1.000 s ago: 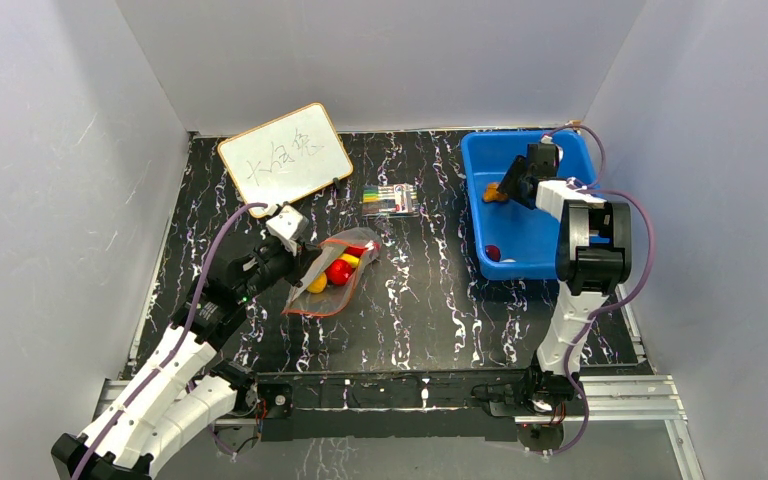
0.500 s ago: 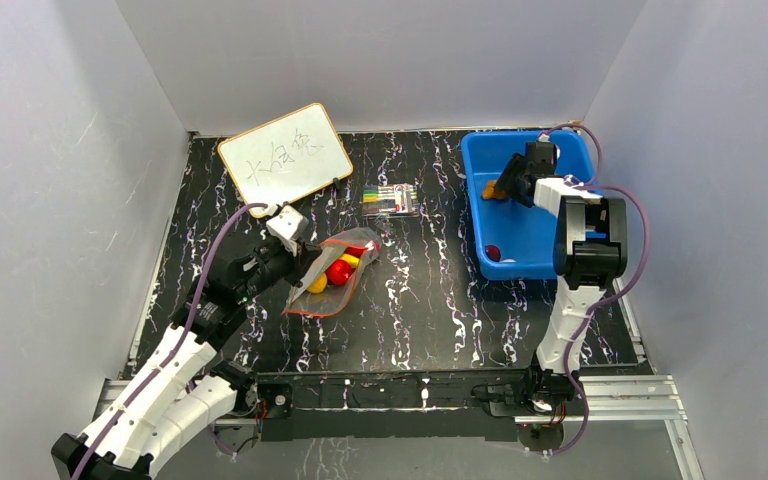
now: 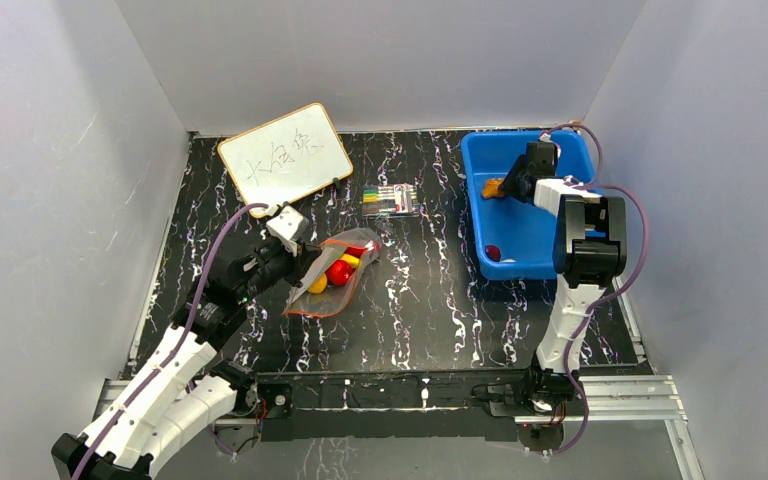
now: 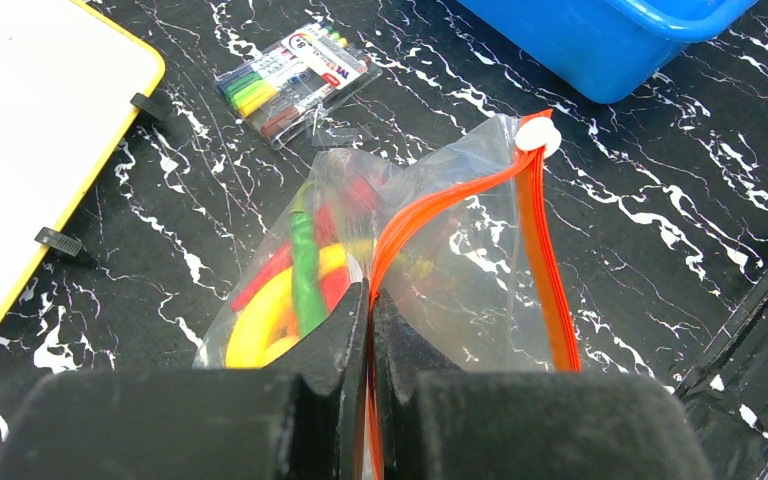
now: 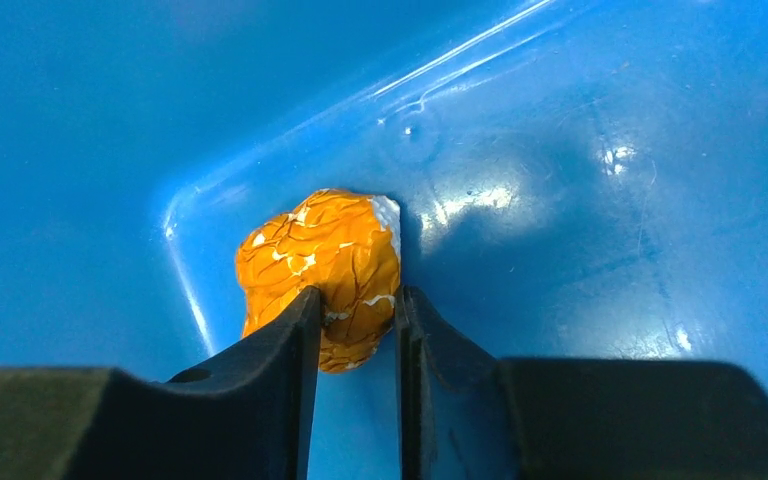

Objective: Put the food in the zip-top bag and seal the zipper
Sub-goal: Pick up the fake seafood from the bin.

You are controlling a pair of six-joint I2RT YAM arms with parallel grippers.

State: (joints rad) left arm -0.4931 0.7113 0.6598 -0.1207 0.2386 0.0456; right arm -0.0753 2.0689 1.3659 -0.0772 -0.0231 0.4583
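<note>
Left gripper (image 4: 370,300) clamped tight on the zipper (image 4: 547,270) of zip-top bag (image 3: 332,288), food (image 4: 260,325) inside, 8 o'clock of table (image 3: 430,320) centre, right gripper (image 5: 357,310) fingers narrow, pinching orange fruit (image 5: 315,260) at 10 o'clock inside blue tub (image 3: 535,245)

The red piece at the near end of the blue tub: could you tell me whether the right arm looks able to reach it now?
Probably yes: the red piece lies uncovered in the open blue tub, close beside the right arm. Its pincer is busy on the orange fruit, though.
</note>
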